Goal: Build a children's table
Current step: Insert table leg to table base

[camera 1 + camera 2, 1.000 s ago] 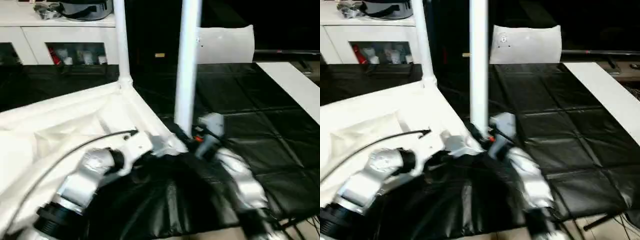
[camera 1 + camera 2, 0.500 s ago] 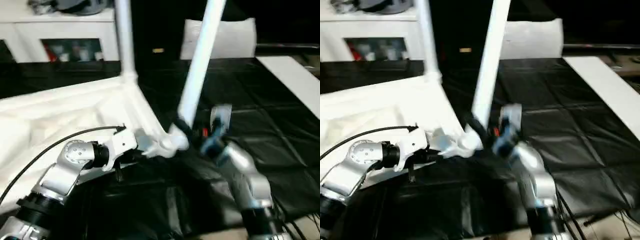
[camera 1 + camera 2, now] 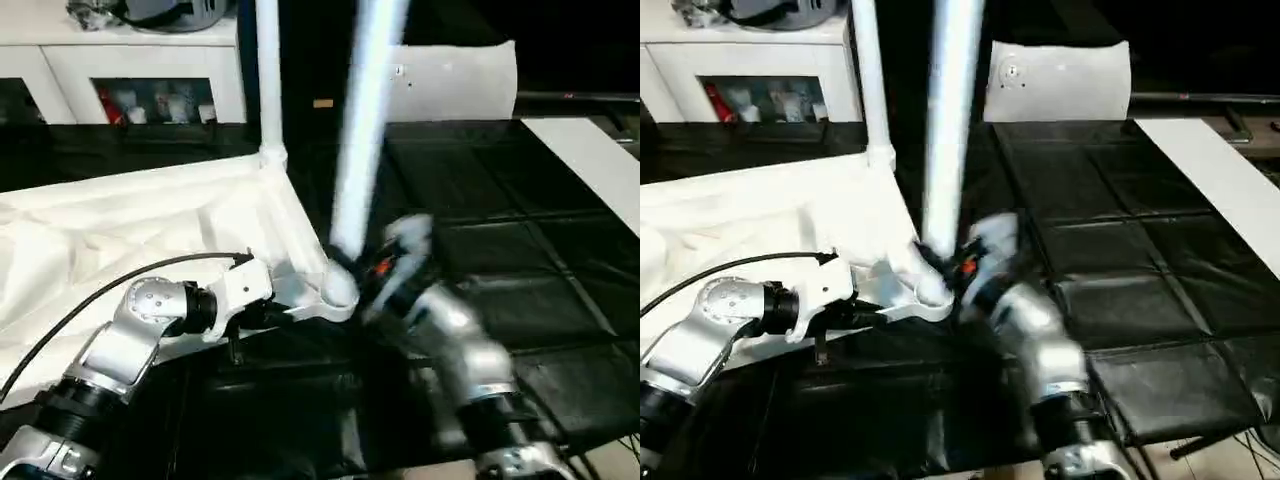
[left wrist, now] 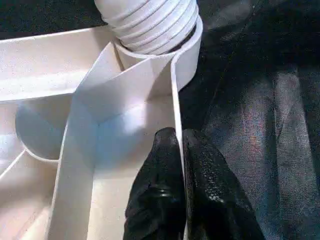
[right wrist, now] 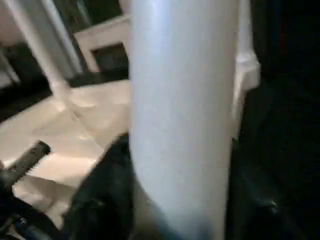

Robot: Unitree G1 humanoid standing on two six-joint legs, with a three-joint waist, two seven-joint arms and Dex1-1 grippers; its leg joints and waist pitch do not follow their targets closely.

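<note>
Pinching the tabletop rim [image 4: 176, 105], left pincer [image 4: 181, 145] clamps beside threaded leg [image 4: 150, 22].

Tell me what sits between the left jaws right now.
The thin side wall of the table top, pinched by the left gripper near the corner socket, seen in the left wrist view.

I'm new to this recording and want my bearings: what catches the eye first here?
A tall white leg rises from the near corner socket of the upturned table top, with the right gripper at its base. The left gripper is clamped on the top's rim beside that socket. Another leg already stands at the far corner.
</note>
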